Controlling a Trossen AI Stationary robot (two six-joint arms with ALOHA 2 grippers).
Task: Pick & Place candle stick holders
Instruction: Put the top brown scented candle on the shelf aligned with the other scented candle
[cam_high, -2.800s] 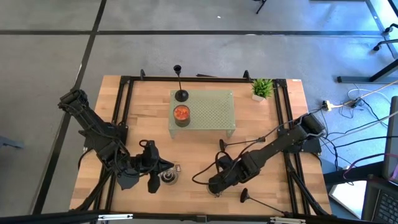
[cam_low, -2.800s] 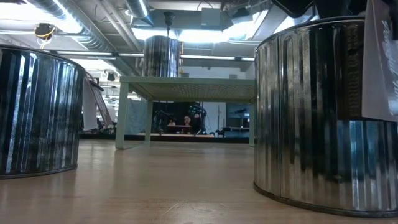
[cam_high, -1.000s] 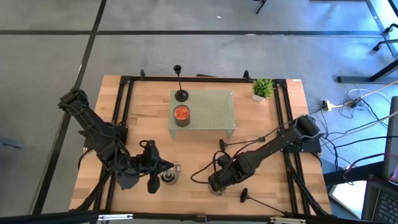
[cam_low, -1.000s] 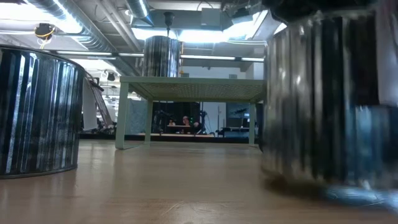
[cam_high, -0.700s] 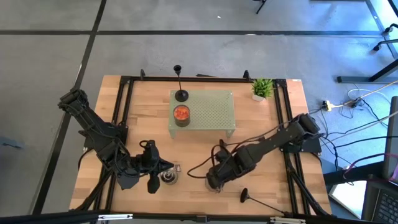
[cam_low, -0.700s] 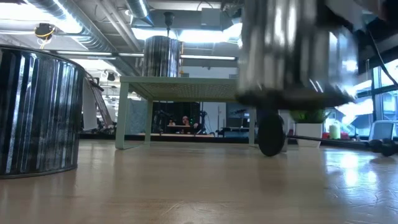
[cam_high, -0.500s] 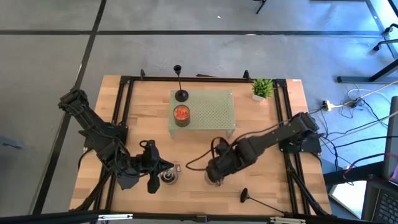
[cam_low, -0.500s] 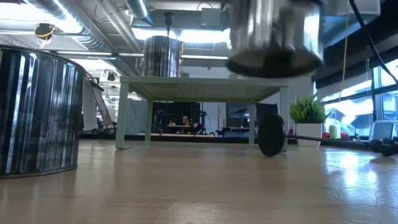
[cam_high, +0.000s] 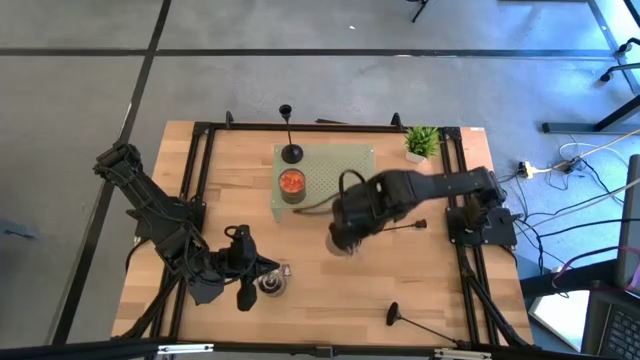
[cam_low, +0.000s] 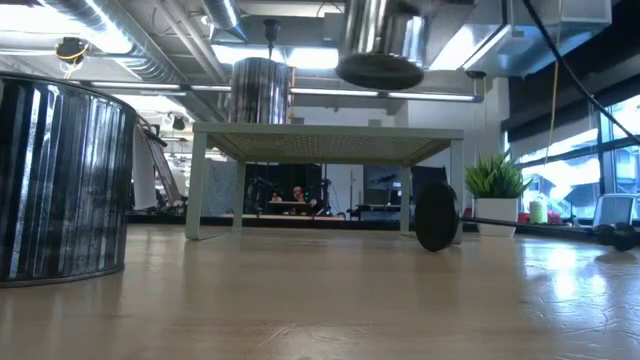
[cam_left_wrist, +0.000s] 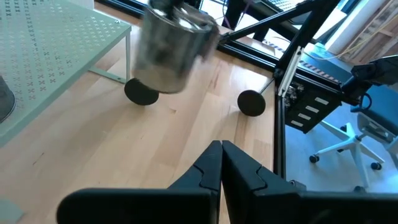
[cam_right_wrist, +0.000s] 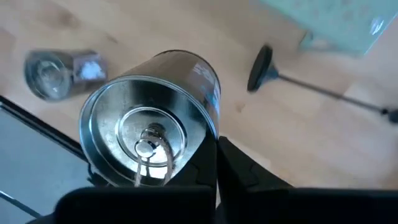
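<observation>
One black candle stick holder (cam_high: 291, 152) stands upright on the far left corner of the green shelf (cam_high: 322, 163). A second holder (cam_high: 408, 226) lies on the table by the shelf's right leg, its base (cam_right_wrist: 260, 67) on edge. A third holder (cam_high: 394, 316) lies near the front edge. My right gripper (cam_high: 345, 236) hangs high in front of the shelf, shut on a silver tin can (cam_right_wrist: 149, 137). My left gripper (cam_left_wrist: 221, 163) waits shut at the front left, beside another silver can (cam_high: 270, 286). My right gripper holds the silver can by its open top rim (cam_right_wrist: 207, 138), on one side of the can, with the wall between the finger ends. The fingers come from above, pointing down. The can hangs below them, slightly tilted and lifted clear (cam_low: 385, 45) above shelf height.
An orange-topped can (cam_high: 291, 184) stands on the shelf near the upright holder. A small potted plant (cam_high: 422, 142) sits at the far right corner. Black frame rails (cam_high: 455, 190) run along the table's sides. Bare wood lies between the two lying holders.
My right gripper has risen from near the front edge and gone toward the far edge, up to the shelf's front, having shut. The silver can has left the table with it and now hangs high, uncovering the holder lying by the shelf's leg.
</observation>
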